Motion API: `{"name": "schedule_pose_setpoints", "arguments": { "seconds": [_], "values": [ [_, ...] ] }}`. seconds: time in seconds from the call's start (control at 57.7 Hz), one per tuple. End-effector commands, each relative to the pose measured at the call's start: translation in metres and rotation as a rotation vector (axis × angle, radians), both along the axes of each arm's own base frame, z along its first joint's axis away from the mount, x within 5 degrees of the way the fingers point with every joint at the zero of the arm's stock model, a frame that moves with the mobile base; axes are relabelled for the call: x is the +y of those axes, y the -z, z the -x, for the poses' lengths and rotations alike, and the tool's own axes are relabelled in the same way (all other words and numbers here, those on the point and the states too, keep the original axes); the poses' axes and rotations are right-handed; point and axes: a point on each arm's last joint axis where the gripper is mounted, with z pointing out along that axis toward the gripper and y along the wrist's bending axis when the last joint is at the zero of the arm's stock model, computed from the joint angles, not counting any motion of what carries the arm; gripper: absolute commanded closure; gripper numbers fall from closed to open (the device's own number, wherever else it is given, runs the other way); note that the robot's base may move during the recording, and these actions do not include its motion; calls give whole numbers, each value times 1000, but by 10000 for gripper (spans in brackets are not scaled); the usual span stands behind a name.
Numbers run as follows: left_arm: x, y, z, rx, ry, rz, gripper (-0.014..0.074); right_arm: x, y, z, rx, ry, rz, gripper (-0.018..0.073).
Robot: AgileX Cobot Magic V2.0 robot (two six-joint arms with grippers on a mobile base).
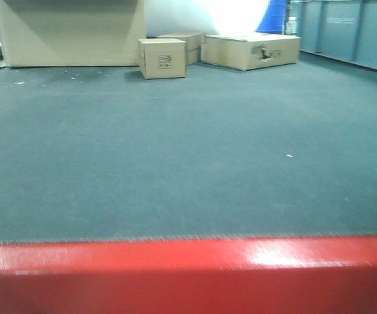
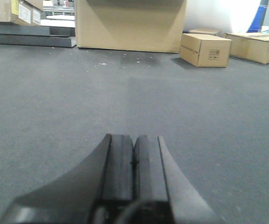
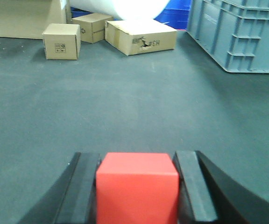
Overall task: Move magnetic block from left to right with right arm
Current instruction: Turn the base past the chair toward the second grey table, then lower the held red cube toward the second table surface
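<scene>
The block (image 3: 137,186) is held in the right pincer (image 3: 137,161), whose jaws are closed to the block's width, with one black finger (image 3: 85,186) pressed flat against each side. The grip is taken square across two opposite faces, which suits a sharp-edged cube: it is kept from twisting while it is held still. Whether the block is resting on the floor or is lifted off it cannot be told, since its underside is hidden.

The left pincer (image 2: 133,138) is fully closed with nothing in it, its two pads touching, and it is pointed low over bare floor. It is presumably kept idle because the task is given to the other arm.

Ahead of the right pincer the grey floor is open. A small box (image 3: 62,41) and a long box (image 3: 140,36) are set well away at the back, and a blue-grey crate (image 3: 239,35) is seen far to the right. A large carton (image 2: 130,23) is stood by the wall. None is close enough to hinder a short sideways move.

In the front view a red band (image 1: 188,275) is spread across the bottom edge. It is a glossy red edge seen close up, not the block.
</scene>
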Motion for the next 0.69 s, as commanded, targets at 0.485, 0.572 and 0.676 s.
{"name": "schedule_pose_setpoints", "arguments": {
  "seconds": [0.485, 0.572, 0.676],
  "values": [
    [0, -6, 1, -85, 0, 13, 722, 1, -16, 0, -104, -14, 15, 307],
    [0, -6, 1, -85, 0, 13, 722, 1, -16, 0, -104, -14, 15, 307],
    [0, -6, 1, -85, 0, 13, 722, 1, -16, 0, -104, -14, 15, 307]
  ]
}}
